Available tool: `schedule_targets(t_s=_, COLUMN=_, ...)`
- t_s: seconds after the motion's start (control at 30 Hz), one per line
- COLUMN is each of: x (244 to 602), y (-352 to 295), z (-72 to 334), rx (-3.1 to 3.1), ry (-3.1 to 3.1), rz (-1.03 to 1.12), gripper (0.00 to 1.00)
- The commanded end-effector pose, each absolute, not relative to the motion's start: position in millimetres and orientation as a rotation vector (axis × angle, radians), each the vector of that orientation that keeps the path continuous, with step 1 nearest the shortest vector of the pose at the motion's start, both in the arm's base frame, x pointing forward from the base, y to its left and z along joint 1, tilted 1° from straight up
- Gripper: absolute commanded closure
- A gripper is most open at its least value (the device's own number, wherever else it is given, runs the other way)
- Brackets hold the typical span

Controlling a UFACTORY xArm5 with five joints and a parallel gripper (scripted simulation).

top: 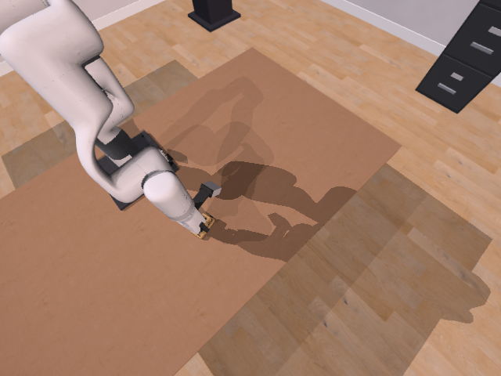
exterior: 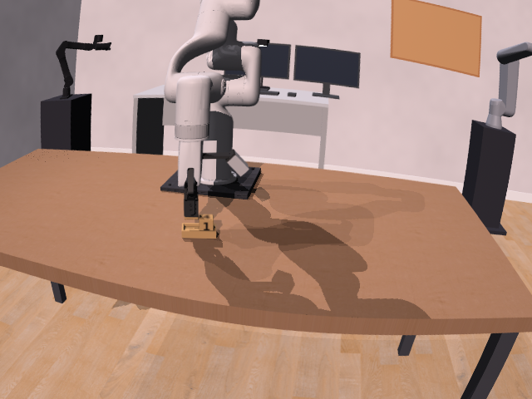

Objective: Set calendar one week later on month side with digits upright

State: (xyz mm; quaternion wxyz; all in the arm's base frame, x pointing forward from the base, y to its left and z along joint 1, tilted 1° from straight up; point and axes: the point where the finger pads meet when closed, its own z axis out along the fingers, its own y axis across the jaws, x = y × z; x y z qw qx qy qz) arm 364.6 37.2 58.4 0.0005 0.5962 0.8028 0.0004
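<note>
The small wooden calendar tray (exterior: 199,233) sits flat on the table in front of my base. In the exterior view the right cube (exterior: 208,224) stands in the tray and shows a 1 on its near face. The left cube is beside it, low in the tray, and its digit is too small to read. My gripper (exterior: 190,213) points straight down over the tray's left half and is shut on the left cube. In the top view my wrist hides most of the tray (top: 209,226); only its corner shows beside my fingers (top: 203,229).
My base plate (exterior: 212,184) stands close behind the tray. The table's curved front edge (exterior: 258,315) is well in front. A desk with monitors (exterior: 300,68) and two other arms on pedestals stand off the table.
</note>
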Motion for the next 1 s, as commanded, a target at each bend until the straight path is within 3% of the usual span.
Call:
schedule_targets(t_s=0.0, x=365.8, y=37.3, z=56.1, rx=1.870, ry=2.520, rz=0.005, gripper=0.71)
schedule_targets(t_s=0.97, x=365.8, y=37.0, z=40.2, rx=1.870, ry=2.520, rz=0.005, gripper=0.71)
